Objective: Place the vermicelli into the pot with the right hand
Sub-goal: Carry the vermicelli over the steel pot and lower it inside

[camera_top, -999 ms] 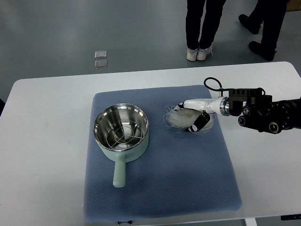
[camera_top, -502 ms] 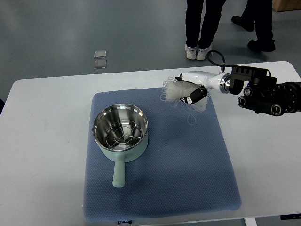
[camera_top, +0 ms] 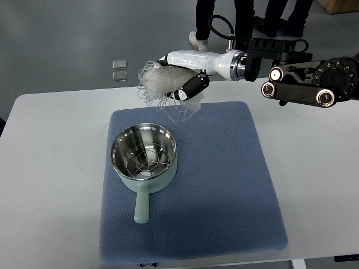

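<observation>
Vermicelli (camera_top: 160, 87), a loose white tangle, hangs clenched in the robot's right hand (camera_top: 185, 75) above the far edge of the blue mat (camera_top: 224, 190), just beyond the rim of the pot (camera_top: 144, 154). The pale green, steel-lined pot sits on the mat's left half, handle toward the near edge. White table (camera_top: 50, 168) lies bare around the mat. People's legs (camera_top: 241, 17) stand beyond.

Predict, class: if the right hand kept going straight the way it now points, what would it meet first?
The right hand, clutching vermicelli, points toward the picture's left. That line looks free; it passes beyond the pot, though depth is unclear.
</observation>
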Controlling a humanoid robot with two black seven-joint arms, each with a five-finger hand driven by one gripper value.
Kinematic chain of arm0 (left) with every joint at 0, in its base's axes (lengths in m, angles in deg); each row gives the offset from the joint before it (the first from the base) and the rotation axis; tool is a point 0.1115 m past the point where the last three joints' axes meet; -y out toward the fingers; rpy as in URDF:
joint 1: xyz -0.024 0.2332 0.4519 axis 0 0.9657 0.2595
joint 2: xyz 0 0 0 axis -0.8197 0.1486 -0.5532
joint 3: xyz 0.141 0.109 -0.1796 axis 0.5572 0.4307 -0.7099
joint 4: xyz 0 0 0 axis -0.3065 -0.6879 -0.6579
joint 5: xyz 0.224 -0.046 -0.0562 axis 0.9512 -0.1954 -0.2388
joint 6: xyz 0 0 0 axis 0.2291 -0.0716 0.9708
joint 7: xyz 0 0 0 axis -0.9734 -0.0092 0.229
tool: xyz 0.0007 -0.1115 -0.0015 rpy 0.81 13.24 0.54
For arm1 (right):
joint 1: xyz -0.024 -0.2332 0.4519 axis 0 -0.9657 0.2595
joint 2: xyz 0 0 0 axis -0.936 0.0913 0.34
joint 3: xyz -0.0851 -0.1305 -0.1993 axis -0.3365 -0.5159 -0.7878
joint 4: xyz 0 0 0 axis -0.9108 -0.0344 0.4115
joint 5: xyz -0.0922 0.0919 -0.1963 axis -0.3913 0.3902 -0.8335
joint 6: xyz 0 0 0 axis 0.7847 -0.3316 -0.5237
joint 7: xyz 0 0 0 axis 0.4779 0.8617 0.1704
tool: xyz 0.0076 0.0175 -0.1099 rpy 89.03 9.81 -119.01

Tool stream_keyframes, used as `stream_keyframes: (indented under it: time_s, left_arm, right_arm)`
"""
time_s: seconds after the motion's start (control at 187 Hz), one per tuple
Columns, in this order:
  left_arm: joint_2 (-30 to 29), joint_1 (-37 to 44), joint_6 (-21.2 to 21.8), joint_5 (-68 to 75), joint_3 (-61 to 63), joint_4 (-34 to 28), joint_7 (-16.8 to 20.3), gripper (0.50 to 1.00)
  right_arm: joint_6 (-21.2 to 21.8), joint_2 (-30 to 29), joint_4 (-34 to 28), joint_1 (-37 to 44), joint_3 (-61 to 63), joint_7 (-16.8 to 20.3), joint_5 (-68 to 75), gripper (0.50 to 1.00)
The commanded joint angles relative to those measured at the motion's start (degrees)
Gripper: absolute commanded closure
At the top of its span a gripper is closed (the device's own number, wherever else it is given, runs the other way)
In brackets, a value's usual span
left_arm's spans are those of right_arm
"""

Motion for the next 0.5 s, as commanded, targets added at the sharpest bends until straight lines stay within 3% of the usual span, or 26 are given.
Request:
stream_keyframes:
  time_s: [0.0, 0.262, 0.497]
  left_arm:
    - [0.0, 0.0, 0.0, 0.0, 0.0, 0.0, 0.0, 0.5]
    - [0.0, 0.0, 0.1, 0.0, 0.0, -0.1, 0.0, 0.5]
    - [0.0, 0.1, 0.1, 0.0, 0.0, -0.1, 0.0, 0.5]
  right_arm:
    - [1.0, -2.0, -1.3, 0.5, -0.1, -1.4, 0.2, 1.0]
    - [0.9, -9.6, -0.8, -1.3, -1.1, -1.6, 0.2, 1.0]
    - [0.4, -12.9, 1.5, -3.1, -4.5, -1.6, -0.7, 1.0]
